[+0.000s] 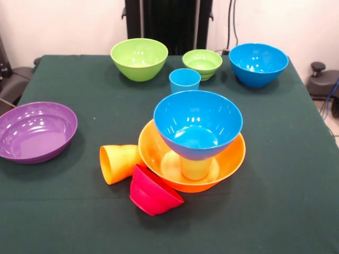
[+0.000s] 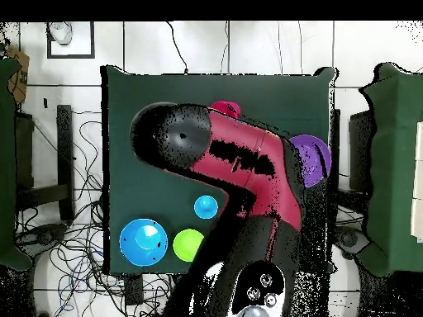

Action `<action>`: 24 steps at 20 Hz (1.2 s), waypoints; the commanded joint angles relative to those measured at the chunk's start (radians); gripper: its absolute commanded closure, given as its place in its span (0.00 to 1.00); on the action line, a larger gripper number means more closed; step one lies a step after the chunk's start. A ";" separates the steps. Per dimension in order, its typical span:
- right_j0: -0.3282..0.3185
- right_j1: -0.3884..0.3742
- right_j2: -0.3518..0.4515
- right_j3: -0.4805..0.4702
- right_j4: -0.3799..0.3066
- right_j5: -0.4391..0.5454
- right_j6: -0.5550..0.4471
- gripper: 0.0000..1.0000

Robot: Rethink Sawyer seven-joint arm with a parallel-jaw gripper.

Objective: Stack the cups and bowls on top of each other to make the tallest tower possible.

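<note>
The red and black robot arm [image 2: 248,177] spreads across the green-clothed table [image 1: 296,174] in the overhead view, hiding the middle of it; the gripper itself cannot be made out there and does not appear in the front view, so whether it is open or holding anything cannot be told.

The wide shallow purple plastic bowl [image 1: 36,131] sits empty at one side edge of the table. The big glossy yellow-orange bowl [image 1: 233,159] stands upright near the middle and holds a yellow tapered cup [image 1: 194,168] standing on end, its long axis vertical. A large blue bowl [image 1: 198,123] rests mouth up on that cup, tilted slightly, empty inside. Together these three form the tower.

At the far side stand a second blue bowl [image 1: 258,63], a large green bowl [image 1: 139,58] and a small green bowl [image 1: 202,63], all upright and empty.

The orange cup [image 1: 117,163] lies on its side touching the yellow-orange bowl, its mouth facing away from the bowl. The small red bowl [image 1: 152,191] is tipped against the same bowl's near rim. The small blue cup [image 1: 185,80] stands upright behind the tower.
</note>
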 commanded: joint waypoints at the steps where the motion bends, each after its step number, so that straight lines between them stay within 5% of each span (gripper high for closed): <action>1: 0.001 -0.033 0.063 0.282 -0.074 -0.116 -0.082 0.00; 16: -0.009 -0.141 0.072 0.501 -0.109 -0.232 -0.134 0.00; 24: -0.056 -0.128 0.108 0.561 -0.153 -0.333 -0.149 0.00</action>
